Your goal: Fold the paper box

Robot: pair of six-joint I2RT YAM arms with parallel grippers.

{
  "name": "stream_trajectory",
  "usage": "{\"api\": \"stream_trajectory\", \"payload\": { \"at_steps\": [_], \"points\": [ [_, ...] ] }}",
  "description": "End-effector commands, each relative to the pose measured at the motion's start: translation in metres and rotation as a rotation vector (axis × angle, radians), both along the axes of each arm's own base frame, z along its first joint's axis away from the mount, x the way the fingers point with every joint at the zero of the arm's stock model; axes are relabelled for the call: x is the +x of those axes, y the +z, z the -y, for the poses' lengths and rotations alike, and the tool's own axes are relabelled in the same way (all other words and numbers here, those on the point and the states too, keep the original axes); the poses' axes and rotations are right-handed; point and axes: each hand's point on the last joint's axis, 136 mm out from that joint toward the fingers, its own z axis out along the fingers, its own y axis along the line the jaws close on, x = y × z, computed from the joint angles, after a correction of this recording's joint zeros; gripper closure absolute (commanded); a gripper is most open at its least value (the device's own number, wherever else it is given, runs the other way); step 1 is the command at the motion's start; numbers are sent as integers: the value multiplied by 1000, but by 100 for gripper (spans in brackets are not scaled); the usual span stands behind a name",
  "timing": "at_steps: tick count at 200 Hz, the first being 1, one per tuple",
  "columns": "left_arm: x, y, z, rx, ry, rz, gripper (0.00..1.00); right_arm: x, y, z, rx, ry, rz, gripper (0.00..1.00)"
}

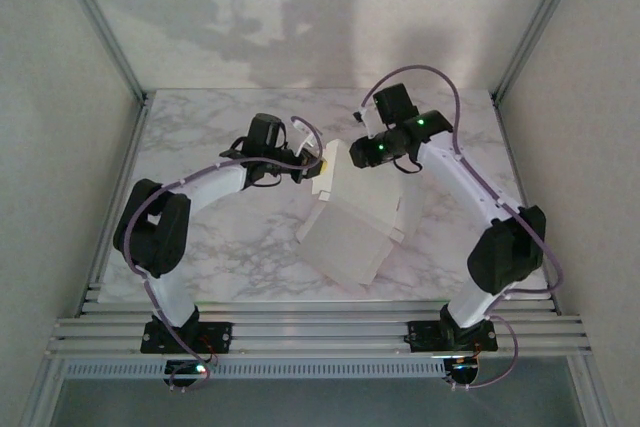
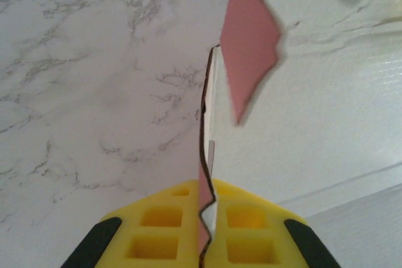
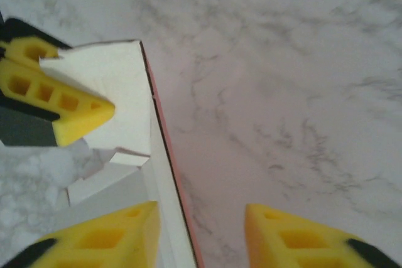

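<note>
The paper box (image 1: 348,232) sits about mid-way across the marble table (image 1: 200,137), half propped up. Its white face is turned up, and the pink side is on the outside, underneath. Its long axis runs from the far end, where both claws meet it, down toward the aluminium rails (image 1: 320,332) at the near edge, leaning a bit to the left. That far end is lifted and the near end rests on the marble.

The left gripper (image 1: 318,162) comes in from the box's left and is pinched tight on a thin upright edge. In its wrist view the yellow fingers (image 2: 163,230) are clamped together with the paperboard (image 2: 326,123) sandwiched between them.

The right gripper (image 1: 350,154) hangs over the same far end from the box's right, and its bulk hides part of that end from above. Its jaws are partly spread and straddle the wall edge (image 3: 119,86) without clamping it. I can't tell if the left pad touches.

Around the box are bare marble, plain white enclosure walls (image 1: 60,147) and two green lights (image 1: 422,124) on the right wrist.
</note>
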Motion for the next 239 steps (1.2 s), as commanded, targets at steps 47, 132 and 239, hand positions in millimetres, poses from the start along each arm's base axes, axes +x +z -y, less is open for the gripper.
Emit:
{"api": "stream_trajectory", "payload": {
  "at_steps": [47,132,239],
  "points": [
    [31,-2,2,49,128,23,94,-12,48,20,162,-168,128,39],
    [54,-18,7,101,187,31,93,-77,-87,9,285,-278,-112,76],
    [69,-33,13,114,252,-43,94,-96,-198,22,163,-383,-287,100]
  ]
}}
